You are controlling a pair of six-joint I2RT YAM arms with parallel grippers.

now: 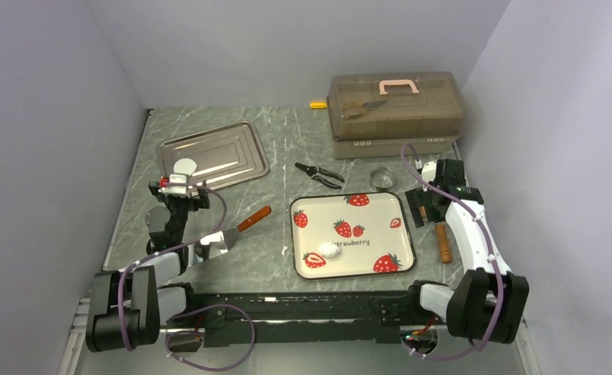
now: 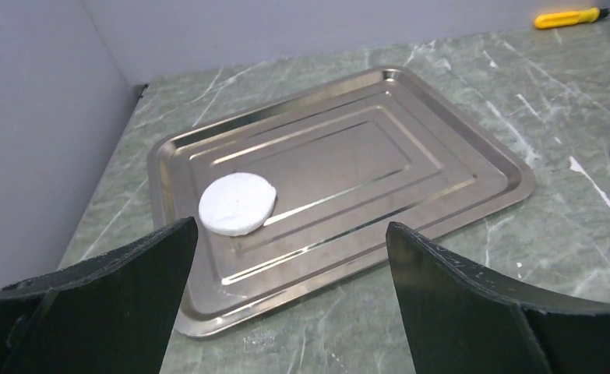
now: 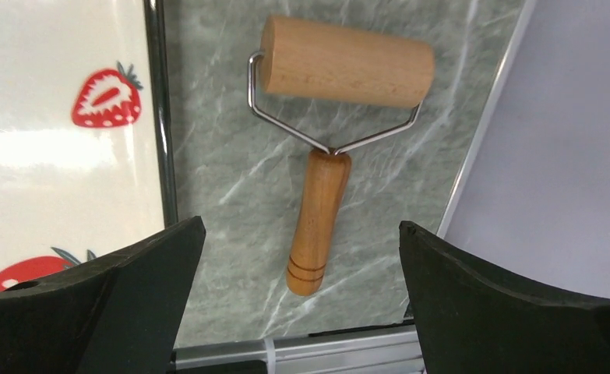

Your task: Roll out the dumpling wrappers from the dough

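Up top, overhead cam: dough [image 1: 330,250] is a small white lump at 7 o'clock on the strawberry plate [image 1: 381,217]. One flat dumpling wrapper [image 1: 185,166] lies at 7 o'clock on the steel tray [image 1: 224,152]. The left gripper [image 1: 179,187] hangs at the tray's near edge, wrapper at its 12. The right gripper [image 1: 422,211] hovers off the plate's 3 o'clock side above the roller [image 1: 443,244], dough well apart at its 8.

Left wrist cam: left gripper [image 2: 290,228] spread wide, nothing between the fingers. Wrapper [image 2: 237,202] sits at 11 o'clock just ahead of them, flat on the tray [image 2: 410,132]. It looks thin, soft and floppy, prob tears if pinched, so lift by an edge.

Right wrist cam: right gripper [image 3: 301,224] released too, empty, roller [image 3: 347,61] lying loose below with its handle pointing to 6 between the fingers. Plate [image 3: 60,179] at 9; no dough in shot. The lump looks light, squashy, maybe tacky: grip lightly across its sides, or press w/ the roller.
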